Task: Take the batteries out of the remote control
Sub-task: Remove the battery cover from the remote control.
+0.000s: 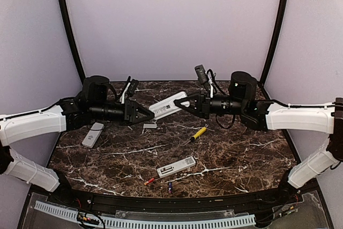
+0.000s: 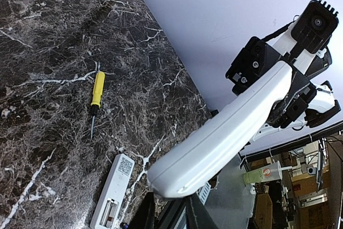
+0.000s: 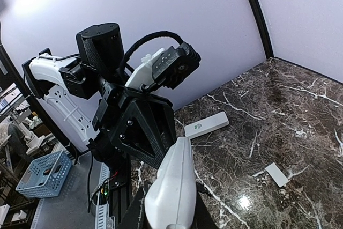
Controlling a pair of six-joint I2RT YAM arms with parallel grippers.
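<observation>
Two grippers meet over the middle of the marble table (image 1: 241,154) and share one white held remote (image 1: 167,105), which hangs in the air, tilted, between them. The left gripper (image 1: 146,115) pinches the remote's lower, nearer end, and the right gripper (image 1: 179,100) pinches its higher, farther end. In each wrist view the remote's body runs out from between that arm's own fingers toward the other arm. Its smooth back faces the left wrist camera, and its battery bay cannot be seen from any view. Loose cells lie well apart from it near the front edge of the table: an orange-red battery (image 1: 149,181) and, just to its right, a blue battery (image 1: 170,186). Just behind them rests an open remote (image 1: 176,167) with its compartment uncovered (whether a cell remains inside cannot be told). A yellow-handled screwdriver (image 1: 198,133) lies between that remote and the right arm, touching neither. Below the held remote a small white cover plate (image 1: 150,125) sits flat on the marble, and a grey remote (image 1: 92,134) lies on the left side, under the left arm.
</observation>
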